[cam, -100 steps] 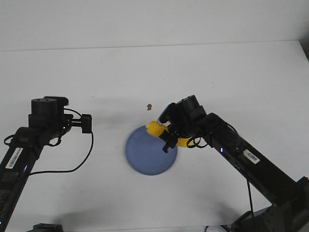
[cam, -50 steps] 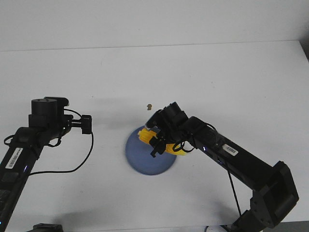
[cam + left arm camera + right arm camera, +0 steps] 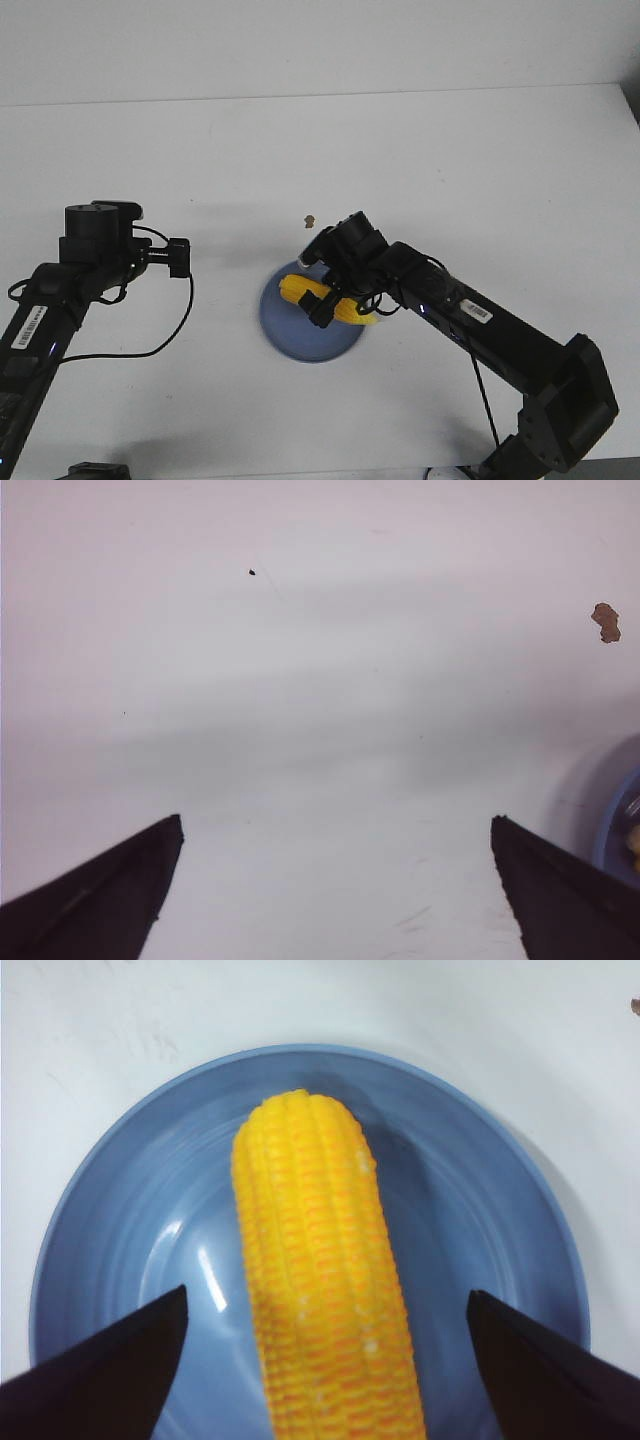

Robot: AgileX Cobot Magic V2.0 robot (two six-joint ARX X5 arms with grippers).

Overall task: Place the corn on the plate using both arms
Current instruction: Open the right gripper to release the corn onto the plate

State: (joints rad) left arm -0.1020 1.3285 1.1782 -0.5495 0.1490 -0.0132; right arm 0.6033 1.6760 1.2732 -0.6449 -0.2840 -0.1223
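Note:
The yellow corn (image 3: pixel 320 1280) lies on the blue plate (image 3: pixel 110 1230), along its middle. My right gripper (image 3: pixel 327 1295) is open just above it, one finger on each side of the cob and clear of it. In the front view the corn (image 3: pixel 297 290) rests on the plate (image 3: pixel 290 335) under the right gripper (image 3: pixel 328 303). My left gripper (image 3: pixel 336 820) is open and empty over bare white table, to the left of the plate; in the front view the left gripper (image 3: pixel 180 256) is held still there.
A small brown speck (image 3: pixel 310 220) lies on the table just behind the plate, and it shows in the left wrist view (image 3: pixel 605 621) too. The plate's rim (image 3: pixel 622 825) peeks in at that view's edge.
My right gripper carried the corn left and down onto the plate, then opened; the corn now lies free on the plate. The left arm has not moved.

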